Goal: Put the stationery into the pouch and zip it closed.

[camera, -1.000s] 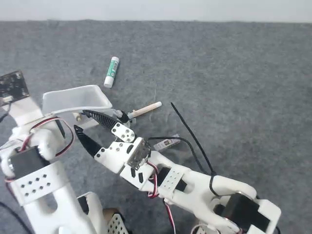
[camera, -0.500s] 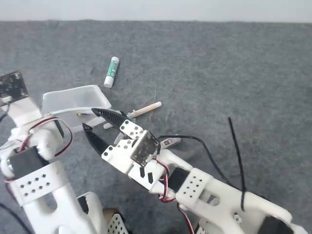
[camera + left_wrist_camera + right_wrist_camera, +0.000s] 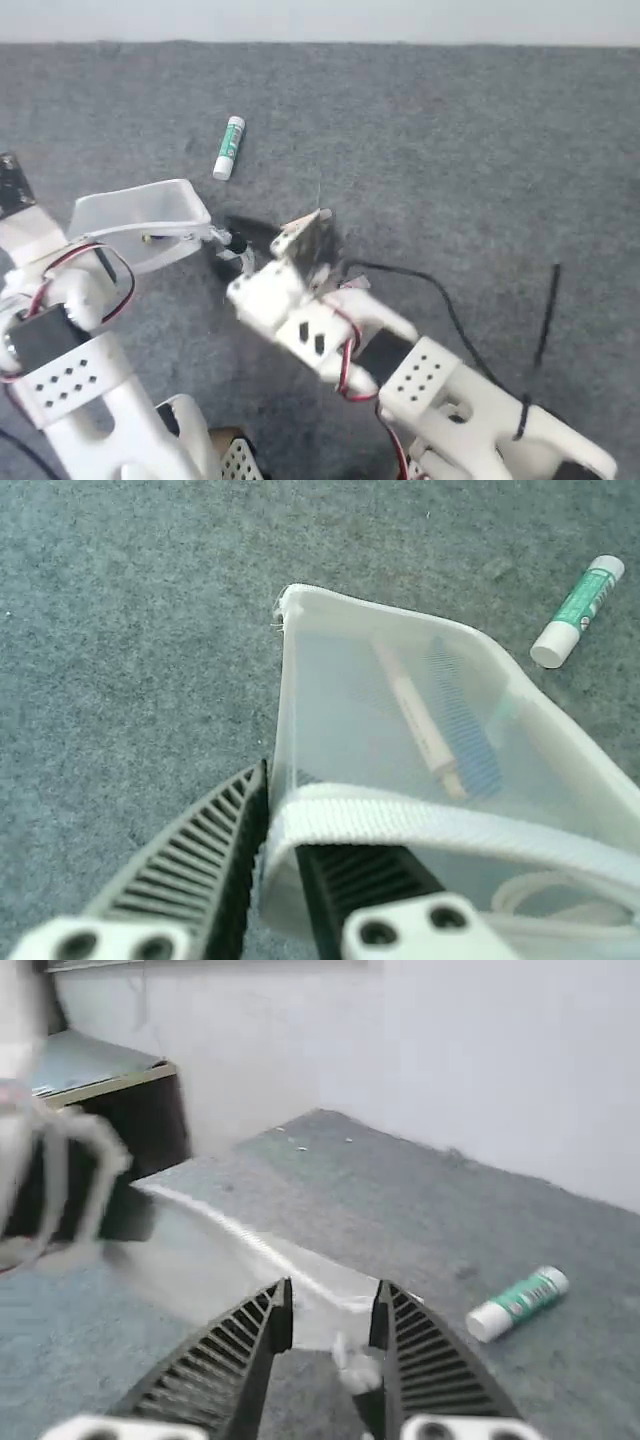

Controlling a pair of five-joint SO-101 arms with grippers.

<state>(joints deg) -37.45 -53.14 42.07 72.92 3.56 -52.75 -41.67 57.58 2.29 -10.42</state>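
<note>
The right arm has just drawn back a little from the pouch [image 3: 140,215]. A second ago it reached further in over the pouch with its jaws part open. Now the right gripper [image 3: 332,1315] is right at the pouch's near end. Its jaws are still as far apart, and the white edge of the pouch sits in the gap. The left gripper [image 3: 283,815] has not let go. Its jaws are clenched on the thick white band along the pouch's top and hold the pouch up off the grey mat [image 3: 450,130]. The pouch has also tipped a little. Inside it I can see a pale pen [image 3: 420,720] and a blue thing [image 3: 465,730]. The glue stick [image 3: 229,147] lies on the mat at about 1 o'clock from the pouch, well apart from it. A loose pen [image 3: 322,213] lies at about 3 o'clock, partly under the right arm. So I think the job is only half done. The right arm may be going to hold the pouch open, or to find the zip, but three things are still outside.
</note>
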